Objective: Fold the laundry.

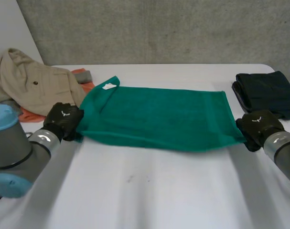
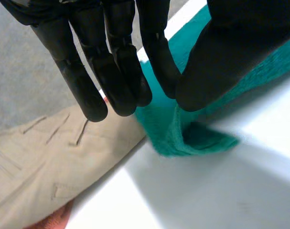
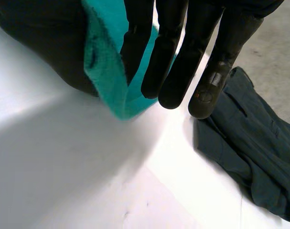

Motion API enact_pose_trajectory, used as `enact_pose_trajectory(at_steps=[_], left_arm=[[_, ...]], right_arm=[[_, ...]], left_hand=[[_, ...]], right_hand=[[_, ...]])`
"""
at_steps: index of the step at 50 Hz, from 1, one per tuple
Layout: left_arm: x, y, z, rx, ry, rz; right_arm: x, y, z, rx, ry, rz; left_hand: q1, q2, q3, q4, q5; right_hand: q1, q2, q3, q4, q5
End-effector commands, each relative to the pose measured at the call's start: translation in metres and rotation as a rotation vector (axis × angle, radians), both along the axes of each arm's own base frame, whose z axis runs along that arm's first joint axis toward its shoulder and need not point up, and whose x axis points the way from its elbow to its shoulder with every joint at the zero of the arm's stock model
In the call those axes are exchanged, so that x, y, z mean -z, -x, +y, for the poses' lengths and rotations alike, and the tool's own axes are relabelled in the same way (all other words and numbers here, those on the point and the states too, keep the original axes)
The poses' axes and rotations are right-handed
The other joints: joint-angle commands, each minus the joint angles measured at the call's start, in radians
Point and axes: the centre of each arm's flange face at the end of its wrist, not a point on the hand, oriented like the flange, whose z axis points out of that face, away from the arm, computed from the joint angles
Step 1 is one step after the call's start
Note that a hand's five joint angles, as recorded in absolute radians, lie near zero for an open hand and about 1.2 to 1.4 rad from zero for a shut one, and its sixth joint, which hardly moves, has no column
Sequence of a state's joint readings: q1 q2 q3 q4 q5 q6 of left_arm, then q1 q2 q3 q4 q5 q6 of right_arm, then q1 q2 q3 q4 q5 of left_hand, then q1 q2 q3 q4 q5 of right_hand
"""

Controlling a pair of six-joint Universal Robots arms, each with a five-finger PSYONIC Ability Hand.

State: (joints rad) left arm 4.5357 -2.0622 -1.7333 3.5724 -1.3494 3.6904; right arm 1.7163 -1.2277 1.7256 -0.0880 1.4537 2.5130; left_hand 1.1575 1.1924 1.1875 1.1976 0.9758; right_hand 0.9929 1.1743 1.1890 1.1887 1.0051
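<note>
A green terry towel [image 1: 159,117] lies on the white table [image 1: 145,191] with its near edge held up, spanning from one hand to the other. The left hand [image 2: 121,71] pinches one near corner between thumb and fingers, and the right hand [image 3: 173,57] pinches the other likewise (a dark folded garment [image 3: 250,143] lies just past its fingertips). The first fold looks ready to start: carry both corners together to the far edge.

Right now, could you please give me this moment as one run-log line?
left hand: pinches green towel, near-left corner | right hand: pinches its near-right corner | green towel: spread across table
</note>
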Motion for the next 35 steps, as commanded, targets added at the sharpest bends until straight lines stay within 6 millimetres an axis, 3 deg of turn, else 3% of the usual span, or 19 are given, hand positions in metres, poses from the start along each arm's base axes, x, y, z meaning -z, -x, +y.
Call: enact_pose_trajectory(at_steps=[1,2,6,9,11,16,20,21,24,25,27,28,30,31,32,35], left_arm=[[-0.044,-0.003,0.096,0.108,-0.090,-0.268],[-0.045,-0.008,0.117,0.116,-0.145,-0.330],[-0.042,-0.019,0.158,0.137,-0.288,-0.462],[-0.039,-0.017,0.170,0.165,-0.325,-0.503],[-0.037,-0.015,0.168,0.161,-0.313,-0.516],[-0.033,-0.001,0.132,0.122,-0.213,-0.508],[-0.028,0.011,0.090,0.069,-0.108,-0.489],[-0.027,0.018,0.069,0.042,-0.056,-0.478],[-0.032,0.028,0.037,0.004,0.031,-0.454],[-0.042,0.035,0.015,-0.016,0.106,-0.429],[-0.059,0.044,-0.007,-0.035,0.202,-0.401],[-0.084,0.054,-0.032,-0.059,0.331,-0.370],[-0.112,0.059,-0.050,-0.088,0.456,-0.333],[-0.129,0.063,-0.058,-0.103,0.530,-0.306],[-0.162,0.066,-0.071,-0.139,0.672,-0.253],[-0.227,0.068,-0.080,-0.191,0.940,-0.127]], right_arm=[[-0.031,0.017,0.045,-0.116,-0.121,0.294],[-0.035,0.027,0.053,-0.119,-0.147,0.358],[-0.038,0.041,0.070,-0.163,-0.213,0.470],[-0.037,0.042,0.075,-0.187,-0.232,0.492],[-0.036,0.042,0.076,-0.185,-0.233,0.485],[-0.030,0.038,0.062,-0.174,-0.193,0.468],[-0.019,0.032,0.027,-0.146,-0.115,0.468],[-0.019,0.028,0.013,-0.121,-0.077,0.463],[-0.027,0.019,-0.010,-0.073,0.013,0.453],[-0.038,0.010,-0.024,-0.052,0.095,0.447],[-0.055,-0.002,-0.040,-0.033,0.199,0.433],[-0.075,-0.013,-0.057,-0.012,0.311,0.412],[-0.101,-0.022,-0.074,0.015,0.445,0.378],[-0.129,-0.028,-0.088,0.046,0.588,0.338],[-0.145,-0.031,-0.094,0.063,0.663,0.312],[-0.199,-0.036,-0.103,0.114,0.922,0.199]], left_hand=[[0.239,0.204,0.209,0.199,0.246],[0.239,0.204,0.209,0.199,0.246],[0.239,0.204,0.209,0.199,0.246],[0.239,0.204,0.209,0.199,0.246],[0.239,0.204,0.209,0.199,0.246],[0.239,0.204,0.209,0.199,0.246],[0.239,0.204,0.209,0.199,0.246],[0.239,0.204,0.209,0.199,0.246],[0.239,0.204,0.209,0.199,0.246],[0.239,0.204,0.209,0.199,0.246],[0.239,0.204,0.209,0.199,0.246],[0.239,0.204,0.209,0.199,0.246],[0.239,0.204,0.209,0.199,0.246],[0.239,0.204,0.209,0.199,0.246],[0.239,0.204,0.209,0.199,0.246],[0.239,0.204,0.209,0.199,0.246]], right_hand=[[0.403,0.222,0.207,0.208,0.217],[0.403,0.222,0.207,0.208,0.217],[0.403,0.222,0.207,0.208,0.217],[0.403,0.222,0.207,0.208,0.217],[0.403,0.222,0.207,0.208,0.217],[0.403,0.222,0.207,0.208,0.217],[0.403,0.222,0.207,0.208,0.217],[0.403,0.222,0.207,0.208,0.217],[0.403,0.222,0.207,0.208,0.217],[0.403,0.222,0.207,0.208,0.217],[0.403,0.222,0.207,0.208,0.217],[0.403,0.222,0.207,0.208,0.217],[0.403,0.222,0.207,0.208,0.217],[0.403,0.222,0.207,0.208,0.217],[0.403,0.222,0.207,0.208,0.217],[0.403,0.222,0.207,0.208,0.217]])
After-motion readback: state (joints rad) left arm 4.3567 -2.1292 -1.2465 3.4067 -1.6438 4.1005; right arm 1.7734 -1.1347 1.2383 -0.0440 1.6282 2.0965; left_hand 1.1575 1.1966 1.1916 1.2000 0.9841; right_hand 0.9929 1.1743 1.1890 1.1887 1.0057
